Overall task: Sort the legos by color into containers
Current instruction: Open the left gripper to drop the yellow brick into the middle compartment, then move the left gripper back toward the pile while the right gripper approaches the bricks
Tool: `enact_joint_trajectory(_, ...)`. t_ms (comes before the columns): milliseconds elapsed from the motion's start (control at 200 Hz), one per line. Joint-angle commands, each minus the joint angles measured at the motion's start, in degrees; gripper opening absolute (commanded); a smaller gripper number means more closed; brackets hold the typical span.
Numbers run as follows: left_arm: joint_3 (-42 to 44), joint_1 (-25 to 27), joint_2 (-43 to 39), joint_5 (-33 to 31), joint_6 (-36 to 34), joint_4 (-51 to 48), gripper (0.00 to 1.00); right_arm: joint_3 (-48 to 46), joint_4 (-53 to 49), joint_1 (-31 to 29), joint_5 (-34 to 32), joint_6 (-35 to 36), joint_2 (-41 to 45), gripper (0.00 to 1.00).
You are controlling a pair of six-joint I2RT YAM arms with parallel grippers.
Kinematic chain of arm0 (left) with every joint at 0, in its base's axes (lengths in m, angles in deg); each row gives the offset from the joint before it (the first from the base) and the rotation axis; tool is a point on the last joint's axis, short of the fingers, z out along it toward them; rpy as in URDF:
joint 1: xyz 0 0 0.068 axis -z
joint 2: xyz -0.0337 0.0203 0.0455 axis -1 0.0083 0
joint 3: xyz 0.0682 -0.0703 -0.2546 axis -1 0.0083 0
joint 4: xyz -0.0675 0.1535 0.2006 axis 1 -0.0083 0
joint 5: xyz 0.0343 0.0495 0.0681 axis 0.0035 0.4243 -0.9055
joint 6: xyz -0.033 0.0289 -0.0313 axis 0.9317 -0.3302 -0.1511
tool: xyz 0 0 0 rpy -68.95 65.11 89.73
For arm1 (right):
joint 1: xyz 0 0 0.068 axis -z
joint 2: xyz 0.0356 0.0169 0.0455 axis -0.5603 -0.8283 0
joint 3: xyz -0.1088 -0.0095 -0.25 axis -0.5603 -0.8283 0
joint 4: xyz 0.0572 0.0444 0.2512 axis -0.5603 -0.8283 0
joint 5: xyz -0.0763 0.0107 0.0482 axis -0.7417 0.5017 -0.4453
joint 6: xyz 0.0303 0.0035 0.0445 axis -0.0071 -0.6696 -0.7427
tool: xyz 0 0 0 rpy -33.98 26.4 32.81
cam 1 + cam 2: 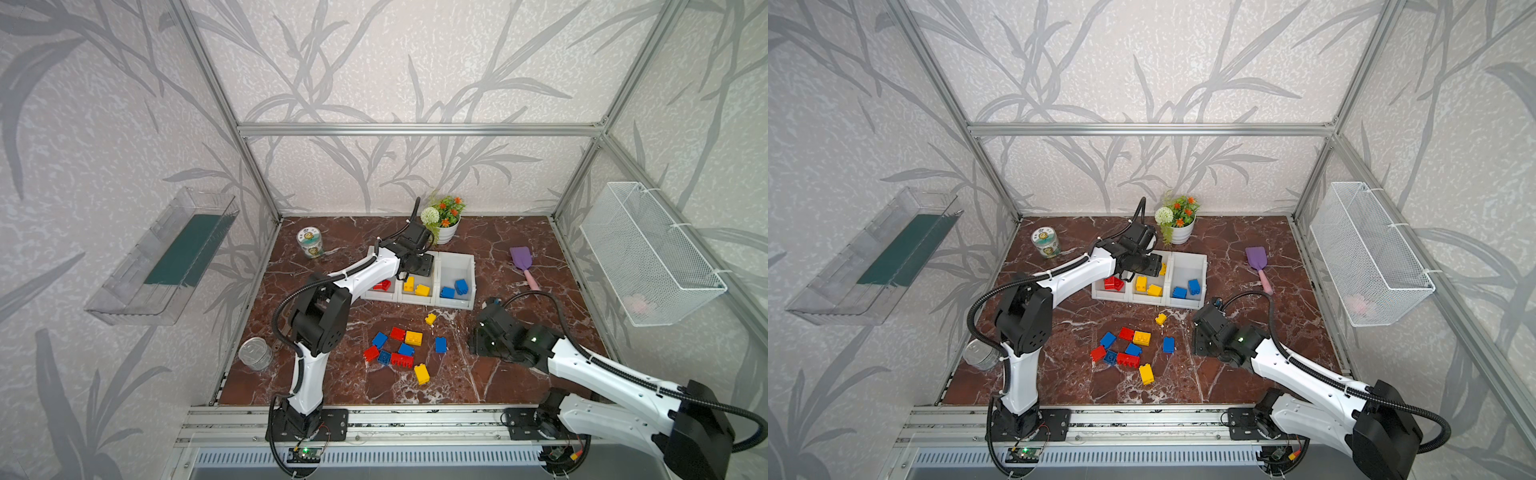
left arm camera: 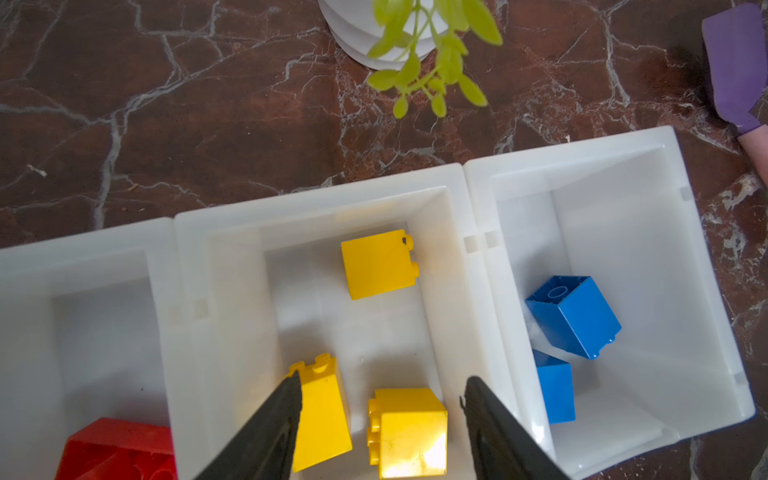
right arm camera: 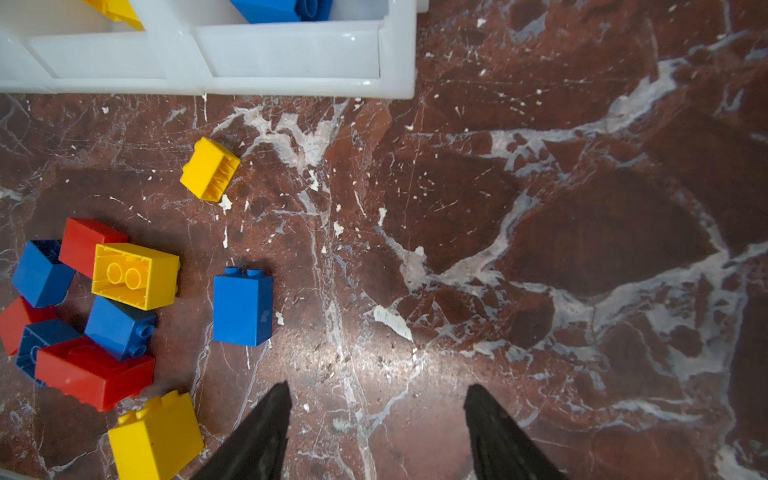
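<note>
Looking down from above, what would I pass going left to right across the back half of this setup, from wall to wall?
clear wall tray → round tin → bin with red bricks → bin with yellow bricks → bin with blue bricks → purple spatula → white wire basket

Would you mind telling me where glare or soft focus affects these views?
Left wrist view: the plant leaves are soft and out of focus, and glare washes out one face of the nearest yellow brick. Right wrist view: a bright sheen sits on the marble table just ahead of the right fingers. Both top views: even light, no harsh shadows.
</note>
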Motion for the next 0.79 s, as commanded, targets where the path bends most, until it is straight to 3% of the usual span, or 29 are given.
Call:
enact_joint_trajectory(0, 1.52, -0.06, -5.77, -1.2, -0.38, -3.2, 0.65, -0.07, -1.51, -0.39, 0.8, 0.02, 1.13, 0.67)
enact_joint_trajectory(385, 28.42, -0.26, -28.53, -8.5, 2.14, 3.14, 0.68, 4.96, -3.13, -9.05, -5.91, -2.0, -5.6, 0.67)
enact_joint_trajectory(790, 46.85, -1.62, -48.12, -10.47, 8.05, 3.1, 0.69, 12.95, -1.0, -13.24, -4.02, -1.27, -19.3, 0.68)
